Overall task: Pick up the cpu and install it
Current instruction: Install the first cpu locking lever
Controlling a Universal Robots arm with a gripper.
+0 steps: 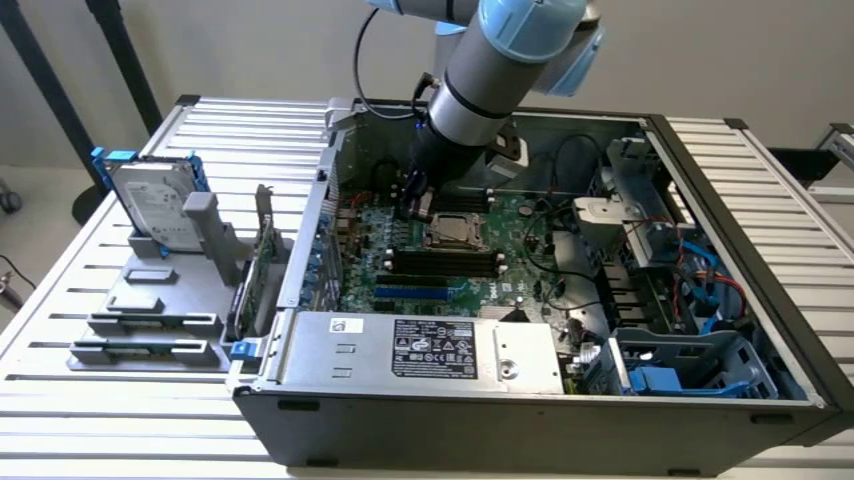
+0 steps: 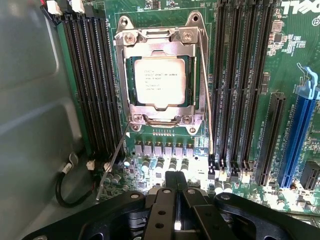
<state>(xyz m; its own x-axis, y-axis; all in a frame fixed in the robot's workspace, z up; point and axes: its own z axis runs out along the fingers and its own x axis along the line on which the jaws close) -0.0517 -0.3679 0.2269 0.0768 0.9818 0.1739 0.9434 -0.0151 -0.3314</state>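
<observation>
The cpu (image 2: 160,80), a silvery-grey square chip with faint print, lies flat in the motherboard socket (image 2: 126,80), framed by the metal load plate. In the exterior view the cpu (image 1: 454,231) sits mid-board inside the open computer case. My gripper (image 2: 175,182) hangs above the board beside the socket, its black fingers pressed together with nothing between them. From outside, the gripper (image 1: 415,207) is just off the cpu toward the exterior view's left and rear. One thin socket lever (image 2: 113,167) sticks out at an angle from the socket's corner; another lever (image 2: 205,90) runs along its side.
Black memory slots (image 2: 92,85) flank the socket on both sides, with blue and black expansion slots (image 2: 295,140) further out. The grey power supply box (image 1: 420,350) fills the case's front left. A hard drive with blue brackets (image 1: 150,205) stands on a grey rack outside the case.
</observation>
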